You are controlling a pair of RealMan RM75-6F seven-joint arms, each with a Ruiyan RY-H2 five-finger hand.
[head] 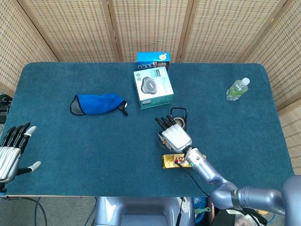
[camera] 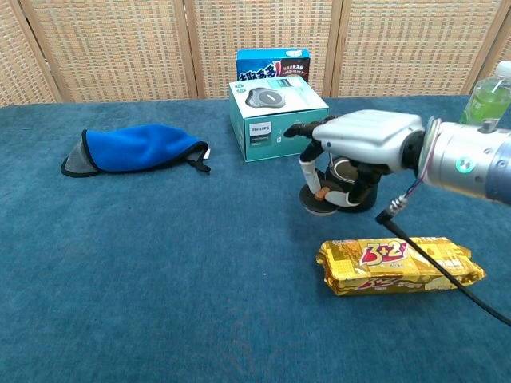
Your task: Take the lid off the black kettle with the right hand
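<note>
The desk [camera: 160, 303] carries the black kettle [camera: 351, 182] near its middle. Just left of the kettle, the right hand [camera: 363, 144] pinches the lid [camera: 321, 199] in its fingers [camera: 307, 171], low over the cloth. Far left of the kettle, the left hand [head: 11, 148] rests with fingers spread, holding nothing. Judged risk: the arm's cable catching the kettle's handle and tipping it. The uncovered kettle's contents cannot be seen.

Kettle: small black round metal kettle [camera: 355, 194], upright on the blue cloth, just in front of the teal box, mouth uncovered, wire handle raised.
Lid: flat round black lid [camera: 318, 203], low at the kettle's left side, pinched by its brown knob.
</note>
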